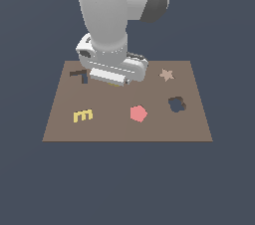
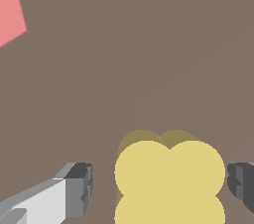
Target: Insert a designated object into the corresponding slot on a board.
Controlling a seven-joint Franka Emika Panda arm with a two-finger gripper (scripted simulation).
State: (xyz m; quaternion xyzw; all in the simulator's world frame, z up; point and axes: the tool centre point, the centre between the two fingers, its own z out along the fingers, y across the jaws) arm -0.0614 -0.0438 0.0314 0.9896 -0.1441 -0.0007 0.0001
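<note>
Brown flat rectangular board [image 1: 124, 124] lies open around the claw [image 2: 158, 183]; its fingers [image 2: 79, 188] stand apart, flanking the small flat yellow clover-shaped block [image 2: 168, 178] with gaps; dark clover-shaped slot [image 1: 177, 104] well apart.

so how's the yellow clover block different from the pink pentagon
The yellow clover block has four rounded lobes; the pink pentagon has straight edges and corners. In the wrist view the clover block sits between the open gripper fingers, while the pentagon lies off to the side, clear of them. Both are small flat pieces lying on the brown board.
</note>
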